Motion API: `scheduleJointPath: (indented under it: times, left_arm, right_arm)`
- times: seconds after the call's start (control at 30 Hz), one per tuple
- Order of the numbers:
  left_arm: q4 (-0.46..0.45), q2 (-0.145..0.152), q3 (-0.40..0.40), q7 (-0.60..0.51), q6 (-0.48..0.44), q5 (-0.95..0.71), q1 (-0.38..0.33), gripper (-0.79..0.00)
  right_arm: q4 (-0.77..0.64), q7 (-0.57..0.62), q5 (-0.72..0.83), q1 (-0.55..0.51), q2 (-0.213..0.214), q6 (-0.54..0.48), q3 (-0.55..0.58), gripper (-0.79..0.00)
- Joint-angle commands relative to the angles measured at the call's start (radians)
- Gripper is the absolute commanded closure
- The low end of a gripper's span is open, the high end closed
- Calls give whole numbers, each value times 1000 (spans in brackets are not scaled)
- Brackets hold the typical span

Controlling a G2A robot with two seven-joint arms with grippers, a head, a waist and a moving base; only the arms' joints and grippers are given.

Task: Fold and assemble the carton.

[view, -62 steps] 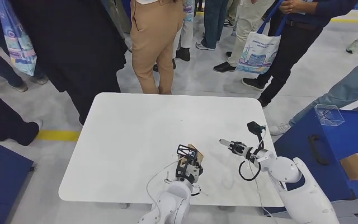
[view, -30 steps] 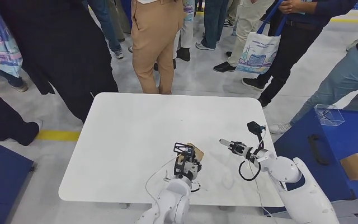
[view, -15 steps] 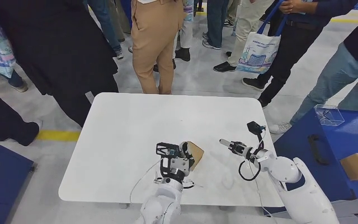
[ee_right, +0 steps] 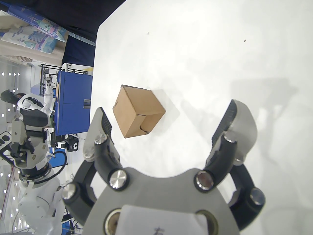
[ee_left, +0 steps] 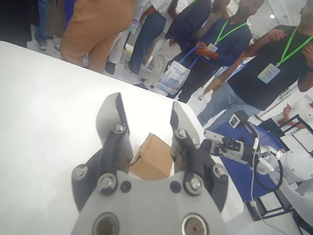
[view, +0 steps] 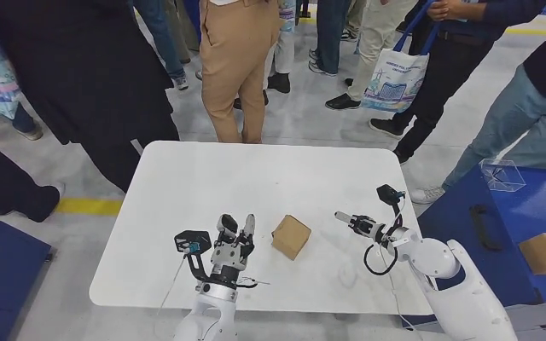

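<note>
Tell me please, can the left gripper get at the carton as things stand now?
Probably yes. The left gripper is open and empty, beside the carton on the white table. Only bare table lies between them, and the right gripper is apart, on the carton's other side.

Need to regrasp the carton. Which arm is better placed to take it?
Probably left: the open left gripper frames the carton centrally in its wrist view; the right gripper, also open, has it off-centre.

1 carton [view: 291, 236], 1 table [view: 213, 183], 2 hands: left hand [ee_left: 146, 108], right hand [ee_right: 167, 110].
</note>
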Motion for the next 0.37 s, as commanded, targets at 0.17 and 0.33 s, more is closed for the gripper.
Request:
scheduleJointPath:
  times: [0.17, 0.33]
  left_arm:
    - [0, 0, 0, 0, 0, 0, 0, -694]
    - [0, 0, 0, 0, 0, 0, 0, -781]
  right_arm:
    - [0, 0, 0, 0, 0, 0, 0, -785]
    - [0, 0, 0, 0, 0, 0, 0, -784]
